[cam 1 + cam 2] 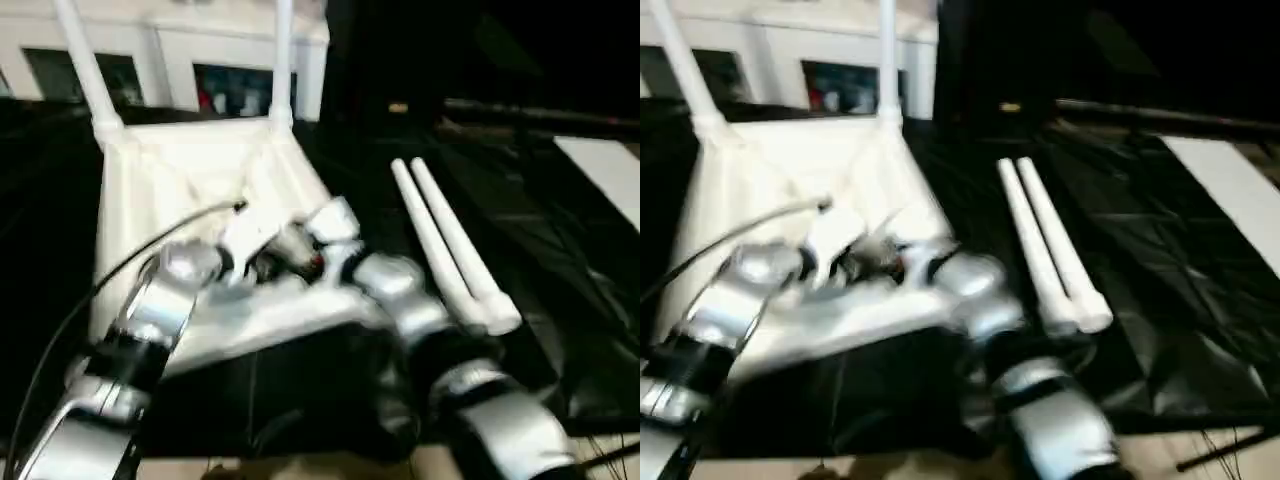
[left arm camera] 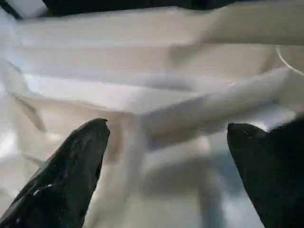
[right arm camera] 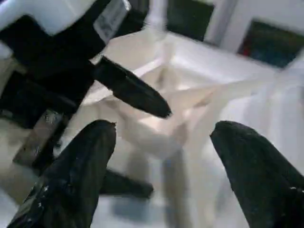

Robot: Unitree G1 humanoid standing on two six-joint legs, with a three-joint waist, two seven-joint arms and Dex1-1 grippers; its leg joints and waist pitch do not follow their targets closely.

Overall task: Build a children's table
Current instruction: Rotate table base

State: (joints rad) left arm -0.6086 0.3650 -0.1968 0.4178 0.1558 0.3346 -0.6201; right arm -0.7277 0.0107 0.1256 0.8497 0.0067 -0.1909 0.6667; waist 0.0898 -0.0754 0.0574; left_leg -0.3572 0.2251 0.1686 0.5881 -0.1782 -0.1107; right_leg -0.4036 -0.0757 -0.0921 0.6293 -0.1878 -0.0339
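- The white tabletop lies upside down on the black cover right in front of us, ribs facing up.
- Two white legs stand up in its far corners.
- Two more loose legs lie side by side on the cover, just to our right of the tabletop.
- Our left gripper hangs over the ribs with its fingers spread wide, holding nothing.
- Our right gripper is spread too, empty, close to the left one.
- A white cabinet stands behind.

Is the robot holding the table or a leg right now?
Nothing. The left gripper and right gripper hang open over the upturned tabletop.
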